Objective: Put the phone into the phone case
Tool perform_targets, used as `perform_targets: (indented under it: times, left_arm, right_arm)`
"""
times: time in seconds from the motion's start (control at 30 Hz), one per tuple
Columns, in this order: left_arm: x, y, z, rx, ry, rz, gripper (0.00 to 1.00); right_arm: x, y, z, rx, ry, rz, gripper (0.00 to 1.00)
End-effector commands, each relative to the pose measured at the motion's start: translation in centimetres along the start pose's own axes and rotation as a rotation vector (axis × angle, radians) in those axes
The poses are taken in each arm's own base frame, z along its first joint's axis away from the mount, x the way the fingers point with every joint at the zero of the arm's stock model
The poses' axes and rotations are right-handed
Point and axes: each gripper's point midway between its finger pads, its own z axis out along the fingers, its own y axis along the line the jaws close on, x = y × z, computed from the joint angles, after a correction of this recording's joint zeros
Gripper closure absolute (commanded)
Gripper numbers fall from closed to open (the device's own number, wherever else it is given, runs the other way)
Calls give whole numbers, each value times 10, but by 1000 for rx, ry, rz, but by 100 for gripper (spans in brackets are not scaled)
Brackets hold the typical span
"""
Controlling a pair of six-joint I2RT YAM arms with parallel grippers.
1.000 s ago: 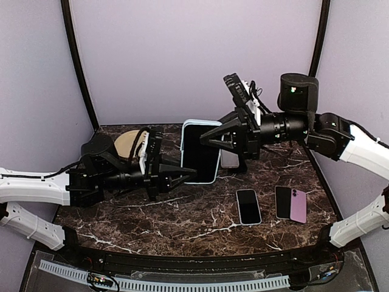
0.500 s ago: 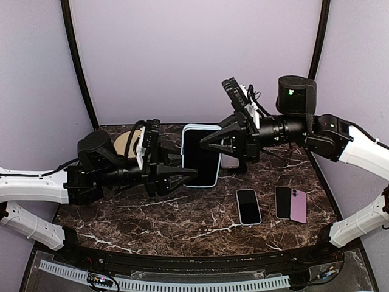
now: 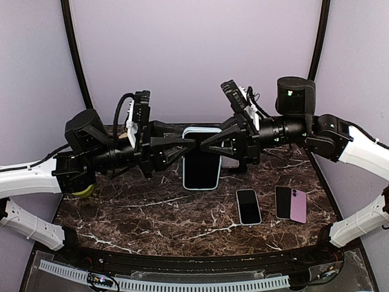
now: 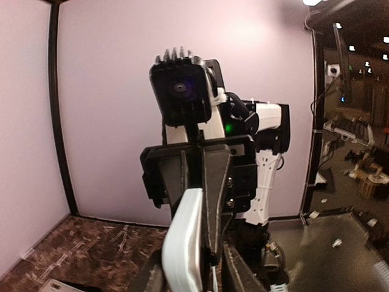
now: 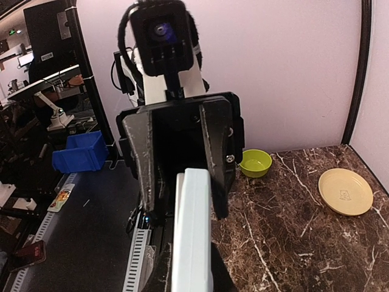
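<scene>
Phone case (image 3: 201,167) upright in clamped right gripper (image 3: 204,145); left gripper (image 3: 192,145) part-open astride it.

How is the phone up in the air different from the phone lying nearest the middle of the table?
The held phone stands upright, gripped by the right end effector; the middle phone lies flat on the table. The held phone looks bigger than the middle phone. The held phone has a pale blue rim; the middle phone's looks whitish. Both show dark screens.

The green bowl (image 3: 84,192) by the left edge of the table (image 3: 182,222) hides mostly behind the left arm (image 3: 36,176). Both wrist views cut off the phone case (image 4: 182,243) at the bottom.
</scene>
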Motion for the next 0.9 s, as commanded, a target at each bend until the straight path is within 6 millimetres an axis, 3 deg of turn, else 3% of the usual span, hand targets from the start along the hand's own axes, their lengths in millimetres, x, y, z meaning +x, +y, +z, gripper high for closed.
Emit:
perform_targets:
  times: [0.0,0.07,0.13,0.3,0.43,0.5,0.7,0.87]
  left_arm:
    - [-12,-5,0,24,-19,8,83]
    - [-9,-6,0,26,-7,4,95]
    - [-6,-6,1,30,2,-2,100]
    - [-9,-1,-1,0,-20,-7,100]
    - [-20,5,-7,-50,-85,-9,100]
    - [-25,5,-11,-53,-115,-8,100]
    - [-27,0,-12,-28,-129,-15,100]
    - [-32,-1,-15,-27,-155,-16,100]
  right_arm:
    - [-26,8,-6,-20,-87,-66,100]
    - [-27,8,-7,-17,-88,-68,100]
    - [-27,8,-8,-12,-89,-69,100]
    - [-20,2,-7,11,-76,-56,99]
    - [-7,-5,-4,39,-54,-23,72]
    - [2,-7,-2,50,-41,-1,66]
    - [27,-10,-1,59,-9,49,69]
    - [40,-12,-2,70,6,68,64]
